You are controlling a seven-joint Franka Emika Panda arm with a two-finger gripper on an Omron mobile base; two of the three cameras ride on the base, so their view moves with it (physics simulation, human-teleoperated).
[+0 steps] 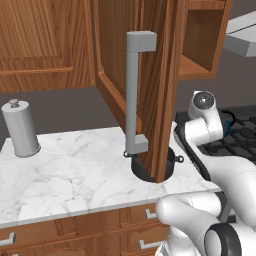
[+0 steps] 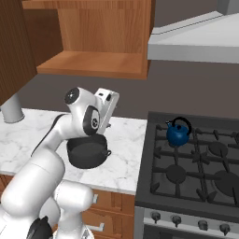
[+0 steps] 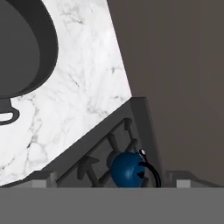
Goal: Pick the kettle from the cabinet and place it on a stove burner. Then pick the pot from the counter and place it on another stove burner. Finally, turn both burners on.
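Observation:
The blue kettle [image 2: 179, 133] stands on the rear left burner of the black stove [image 2: 196, 186]; it also shows low in the hand view [image 3: 127, 169]. On the marble counter [image 2: 125, 140], left of the stove, sits the dark pot [image 2: 87, 151], half hidden behind the open cabinet door [image 1: 150, 75] in the left base view [image 1: 171, 161]. My gripper [image 2: 108, 122] hangs open and empty just above the pot's far right rim. Its tips stand wide apart at the bottom of the hand view [image 3: 112, 180]. The pot's rim [image 3: 26, 52] fills the upper left there.
The cabinet door with its long grey bar handle [image 1: 132, 95] swings out over the counter in front of the pot. A tall grey canister [image 1: 20, 127] stands far left. The open cabinet shelf [image 2: 93, 63] is above; a grey range hood [image 2: 196, 42] overhangs the stove. Knobs [image 2: 186, 221] line the stove front.

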